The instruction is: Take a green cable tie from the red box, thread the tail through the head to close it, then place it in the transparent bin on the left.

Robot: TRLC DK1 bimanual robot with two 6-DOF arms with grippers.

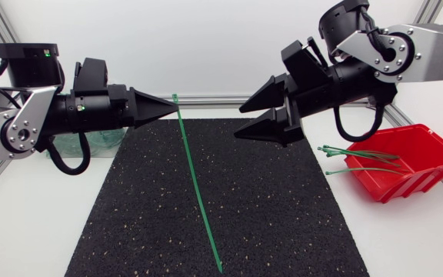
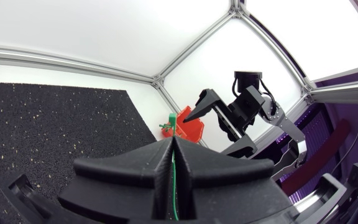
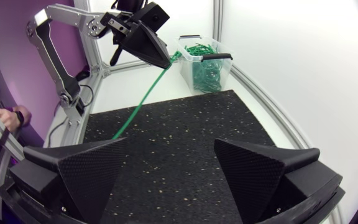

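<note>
Green cable tie (image 1: 198, 192) pinched near head by clenched left gripper (image 1: 175, 108), long tail unsupported below it: liable to sway past released right gripper (image 1: 238, 123), well apart.

Close up, the left gripper (image 2: 173, 142) fills the lower view, its two black fingers (image 2: 135, 171) pressed together on a thin green cable tie (image 2: 174, 180) that runs up the seam between them. Ahead lies a black speckled mat (image 2: 42, 124) on the white desk (image 2: 73, 78). Past the mat's corner sits the red box (image 2: 190, 127), with the right gripper (image 2: 207, 112) above it, fingers apart.
</note>
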